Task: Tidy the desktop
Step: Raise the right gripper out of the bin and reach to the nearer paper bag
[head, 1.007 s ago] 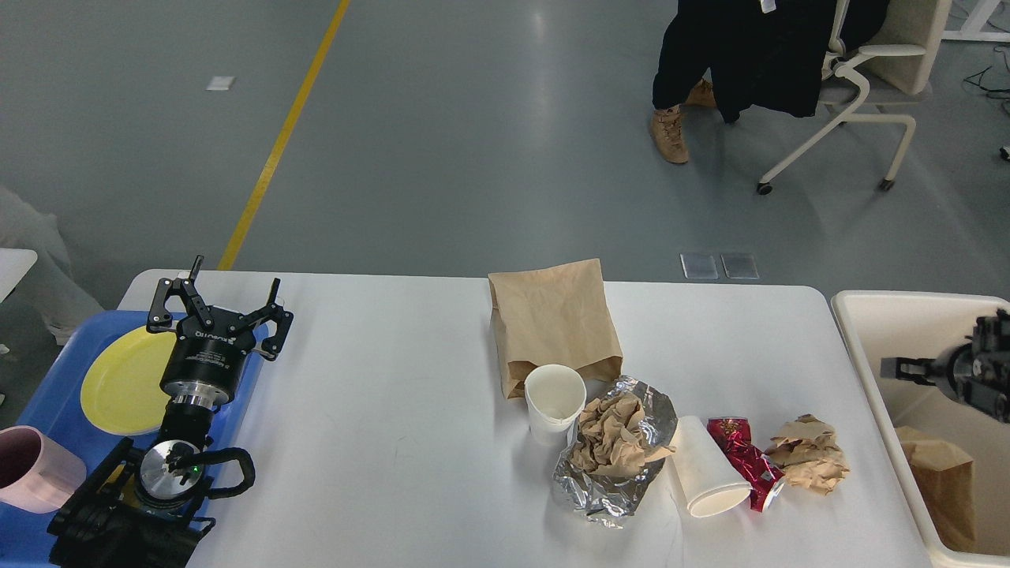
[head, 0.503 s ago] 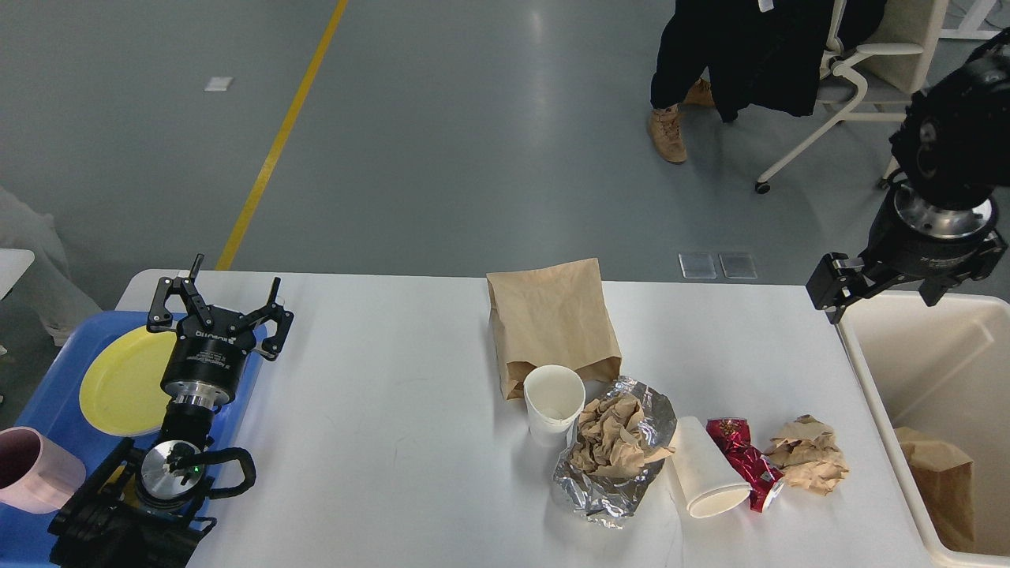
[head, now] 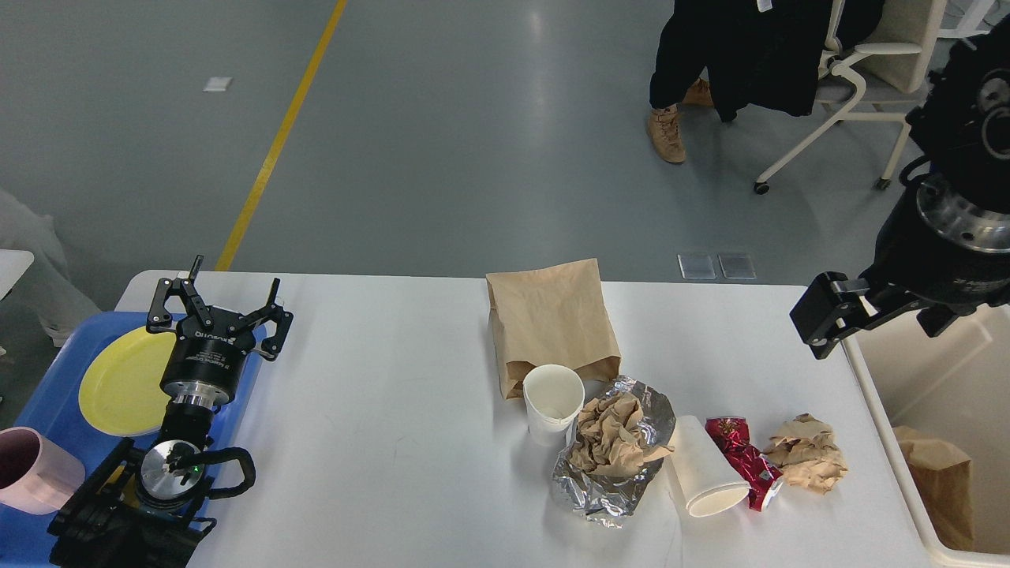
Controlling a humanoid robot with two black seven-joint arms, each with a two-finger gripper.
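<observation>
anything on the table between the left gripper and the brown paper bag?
Nothing: in the head view, bare white desktop runs from the open left gripper to the upright brown paper bag.

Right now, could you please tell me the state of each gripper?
Left gripper: open, holding nothing, above the blue tray.
Right gripper: cannot tell whether open or closed; nothing visibly held.

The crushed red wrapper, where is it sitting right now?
In the head view, the red wrapper lies on the right part of the desktop, between a tipped white paper cup and a crumpled brown paper ball.
</observation>
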